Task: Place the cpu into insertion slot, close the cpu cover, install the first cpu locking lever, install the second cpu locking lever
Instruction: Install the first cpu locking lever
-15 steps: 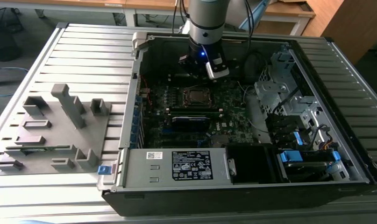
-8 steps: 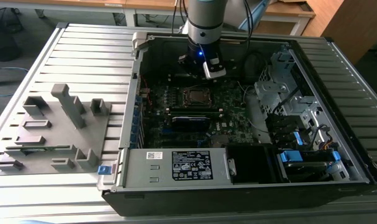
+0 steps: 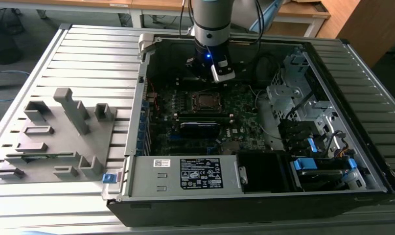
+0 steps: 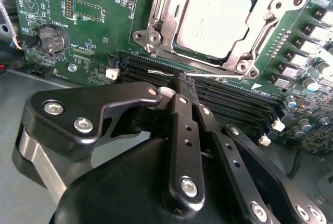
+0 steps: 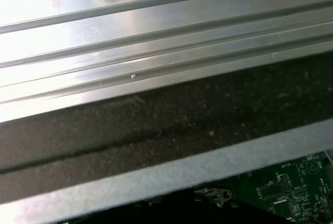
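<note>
Up close, in the second wrist view, the gripper (image 4: pixel 184 81) is carrying nothing, its black fingers (image 4: pixel 182 130) drawn together at the tips. The tips are hanging over the long black memory slots (image 4: pixel 234 102), just beside the near edge of the cpu cover (image 4: pixel 263 24); whether they are touching the board cannot be told. Just beyond them, the cpu (image 4: pixel 213 18) is sitting in its socket with the silvery cover lying flat around it, and a coin battery (image 4: pixel 52 38) is lying off to one side on the green motherboard (image 4: pixel 104 5).

The first wrist view is taking in the dark case wall (image 5: pixel 156 130) and the ribbed metal table (image 5: pixel 156 31) outside it.

The exterior view is showing the wider scene: the open computer case (image 3: pixel 135 122) is lying on that slatted table, with a grey moulded fixture (image 3: pixel 60 132) at the exterior view's left. The insertion slot (image 3: pixel 193 100) is sitting mid-board, with the arm (image 3: pixel 210 19) reaching down into the case just behind it. Farther back, wooden desks (image 3: pixel 302 14) are lining the room.
</note>
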You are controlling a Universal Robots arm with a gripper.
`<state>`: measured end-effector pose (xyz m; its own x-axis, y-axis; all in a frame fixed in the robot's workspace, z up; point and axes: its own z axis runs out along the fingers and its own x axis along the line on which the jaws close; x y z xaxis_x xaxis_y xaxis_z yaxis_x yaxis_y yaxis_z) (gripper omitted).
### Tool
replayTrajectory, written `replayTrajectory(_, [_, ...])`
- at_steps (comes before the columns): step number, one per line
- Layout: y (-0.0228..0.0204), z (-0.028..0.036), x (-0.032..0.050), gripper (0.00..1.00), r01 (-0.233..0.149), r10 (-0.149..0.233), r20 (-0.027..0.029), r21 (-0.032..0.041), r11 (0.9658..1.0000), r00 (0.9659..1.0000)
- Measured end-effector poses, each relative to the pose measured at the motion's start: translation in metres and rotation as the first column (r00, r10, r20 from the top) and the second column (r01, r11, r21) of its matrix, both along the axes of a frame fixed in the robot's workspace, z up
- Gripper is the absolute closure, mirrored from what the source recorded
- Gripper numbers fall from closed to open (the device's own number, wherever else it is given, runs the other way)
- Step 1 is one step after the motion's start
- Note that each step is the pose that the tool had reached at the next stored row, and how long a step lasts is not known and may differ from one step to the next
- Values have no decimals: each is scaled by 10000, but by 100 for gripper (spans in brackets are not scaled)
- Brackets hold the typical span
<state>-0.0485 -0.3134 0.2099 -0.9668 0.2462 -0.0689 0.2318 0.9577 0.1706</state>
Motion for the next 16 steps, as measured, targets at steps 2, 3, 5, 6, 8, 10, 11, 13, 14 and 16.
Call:
replayTrajectory(2, [-1,-3,-1,89,3,-3,25,-1,10000,10000])
replayTrajectory(3, [-1,-7,-2,89,4,-3,49,-1,10000,10000])
replayTrajectory(5, [-1,-17,-1,89,2,-2,111,0,10000,9999])
replayTrajectory(6, [-1,-21,-1,89,2,-2,146,0,10000,9999])
replayTrajectory(8, [-1,-27,-1,89,2,-2,209,-1,10000,9998])
replayTrajectory(10, [0,-33,-4,89,2,-2,282,-1,10000,9996])
replayTrajectory(11, [0,-37,-9,89,2,-2,323,-1,10000,9995])
replayTrajectory(13, [0,-45,-20,89,2,-2,407,-2,10000,9992])
replayTrajectory(14, [0,-49,-25,89,2,-2,443,-1,10000,9990])
replayTrajectory(16, [0,-56,-35,89,3,-3,507,0,10000,9987])
